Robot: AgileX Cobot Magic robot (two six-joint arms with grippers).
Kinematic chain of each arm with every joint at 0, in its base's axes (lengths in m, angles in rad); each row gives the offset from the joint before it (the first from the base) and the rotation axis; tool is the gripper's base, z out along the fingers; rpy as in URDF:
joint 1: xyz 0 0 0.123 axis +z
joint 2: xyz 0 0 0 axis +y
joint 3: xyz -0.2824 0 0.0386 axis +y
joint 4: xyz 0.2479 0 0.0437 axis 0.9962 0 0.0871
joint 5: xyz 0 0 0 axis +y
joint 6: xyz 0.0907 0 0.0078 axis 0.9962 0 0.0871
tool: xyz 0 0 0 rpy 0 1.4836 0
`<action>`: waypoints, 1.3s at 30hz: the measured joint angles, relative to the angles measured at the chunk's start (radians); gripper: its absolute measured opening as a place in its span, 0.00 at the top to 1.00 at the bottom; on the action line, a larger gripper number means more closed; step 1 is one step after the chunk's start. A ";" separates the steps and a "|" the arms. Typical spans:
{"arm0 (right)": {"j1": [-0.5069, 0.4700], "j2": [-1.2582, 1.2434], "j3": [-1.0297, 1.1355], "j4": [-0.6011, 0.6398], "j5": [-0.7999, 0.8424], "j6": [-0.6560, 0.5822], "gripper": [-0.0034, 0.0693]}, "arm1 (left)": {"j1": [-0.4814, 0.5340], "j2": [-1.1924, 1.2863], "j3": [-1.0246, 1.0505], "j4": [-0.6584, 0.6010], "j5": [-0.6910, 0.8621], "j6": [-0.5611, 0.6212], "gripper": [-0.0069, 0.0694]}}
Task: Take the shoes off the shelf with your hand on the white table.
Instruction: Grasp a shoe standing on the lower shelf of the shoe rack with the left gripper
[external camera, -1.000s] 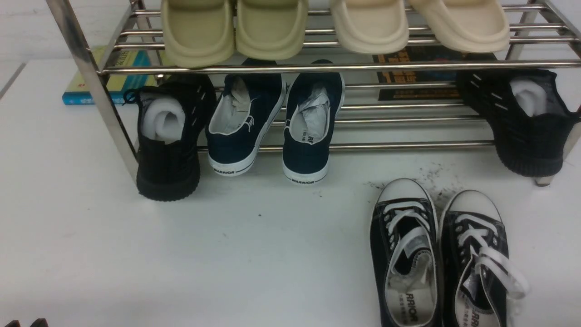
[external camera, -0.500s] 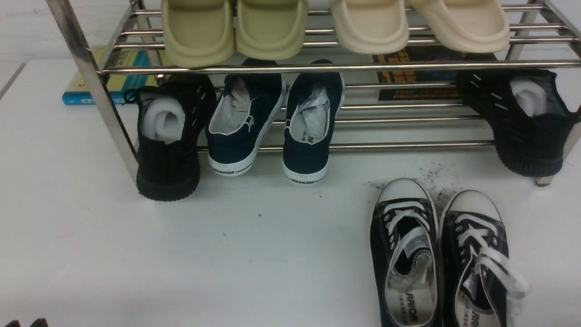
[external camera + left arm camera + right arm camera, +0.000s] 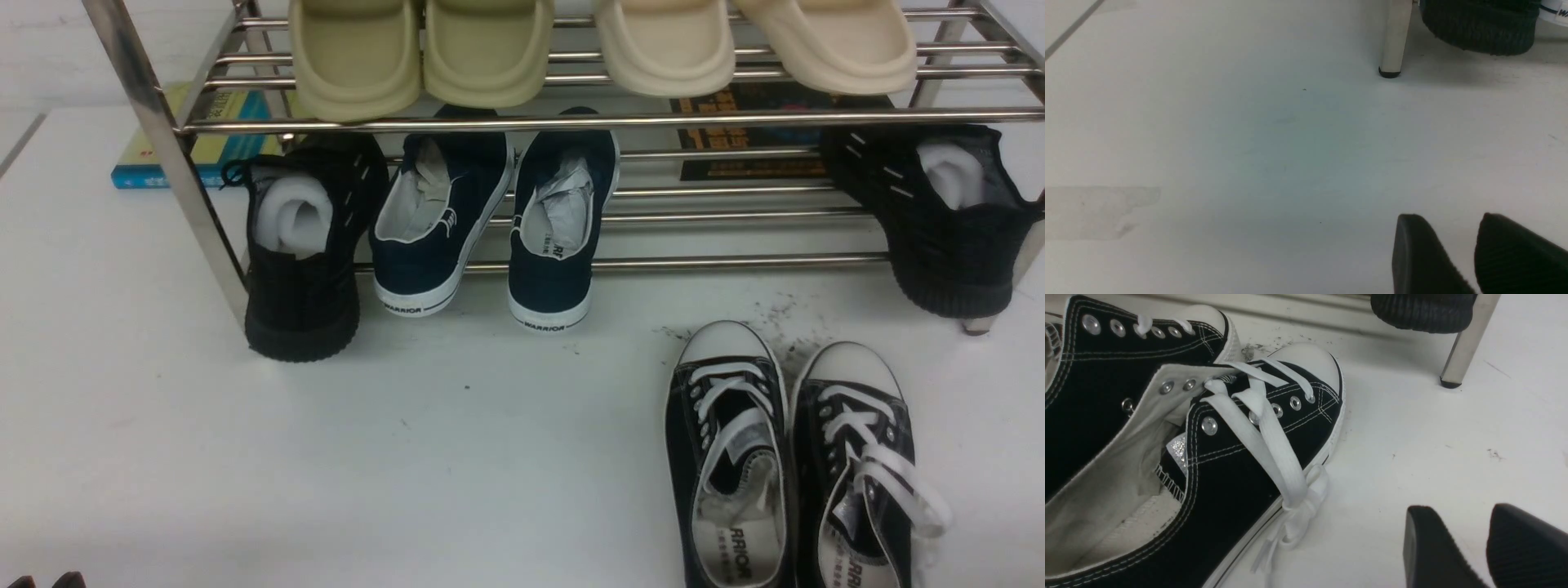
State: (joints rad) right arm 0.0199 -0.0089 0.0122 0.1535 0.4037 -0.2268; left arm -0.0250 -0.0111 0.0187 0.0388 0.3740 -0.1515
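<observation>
Navy shoes (image 3: 441, 220) on the shelf (image 3: 653, 263), untouched!
The left tool (image 3: 1453, 228) and right tool (image 3: 1457, 520) sit part-open, empty; pinch one heel rim, slide straight onto the desk (image 3: 408, 457).

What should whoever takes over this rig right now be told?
Left gripper: jaws open, empty, low over the white table, short of the shelf leg.
Right gripper: jaws open, empty, beside the black-and-white lace-up sneakers standing on the table.
Navy slip-ons: both on the shelf's lower tier, heels toward the robot, just right of a black knit sneaker.
Done: nothing yet; neither navy shoe is off the shelf.
Left: grasp each navy shoe and set it on the table.
</observation>
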 joint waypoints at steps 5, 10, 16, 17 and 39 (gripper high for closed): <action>0.000 0.000 0.000 0.000 0.000 0.000 0.63 | 0.000 0.000 0.001 -0.258 -0.002 -0.255 0.59; 0.000 0.000 0.000 0.000 0.000 0.000 0.63 | 0.000 0.000 0.007 -0.530 0.000 -0.546 0.59; 0.000 0.000 0.000 0.000 0.000 0.000 0.63 | 0.000 0.000 0.007 -0.563 -0.009 -0.603 0.59; 0.000 0.000 0.000 0.000 0.000 0.000 0.63 | 0.000 0.000 0.007 -0.563 -0.033 -0.605 0.59; 0.000 0.000 0.000 -0.001 0.000 0.000 0.63 | -0.005 0.954 -0.932 -0.381 0.722 0.037 0.91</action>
State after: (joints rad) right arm 0.0199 -0.0089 0.0122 0.1525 0.4037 -0.2268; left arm -0.0301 0.9425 -0.9135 -0.3426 1.0956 -0.1149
